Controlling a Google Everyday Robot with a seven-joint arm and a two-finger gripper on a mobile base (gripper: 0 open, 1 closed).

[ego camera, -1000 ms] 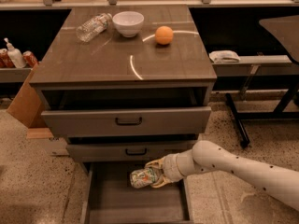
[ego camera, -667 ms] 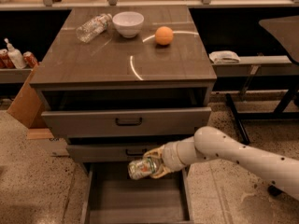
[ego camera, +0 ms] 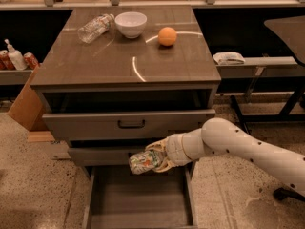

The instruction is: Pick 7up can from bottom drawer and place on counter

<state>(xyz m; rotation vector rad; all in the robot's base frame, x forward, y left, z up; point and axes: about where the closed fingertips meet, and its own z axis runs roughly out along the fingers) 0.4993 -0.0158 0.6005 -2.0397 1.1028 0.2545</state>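
Observation:
My gripper (ego camera: 153,160) is shut on the 7up can (ego camera: 142,162), a whitish can with green and red marks. It holds the can lying sideways in the air, above the open bottom drawer (ego camera: 138,199) and in front of the middle drawer's face. My white arm (ego camera: 248,147) reaches in from the lower right. The bottom drawer's dark flat inside shows nothing else. The counter (ego camera: 109,63), a glossy grey-brown top with curved light reflections, lies above and behind the gripper.
On the counter lie a clear plastic bottle (ego camera: 95,27), a white bowl (ego camera: 131,24) and an orange (ego camera: 167,36). The top drawer (ego camera: 128,123) stands partly pulled out. A side shelf (ego camera: 257,63) holds a white cloth (ego camera: 228,57). Red cans (ego camera: 29,59) stand at left.
The gripper has lifted the 7up can up out of the bottom drawer, moving up and slightly left, to the height of the middle drawer's face.

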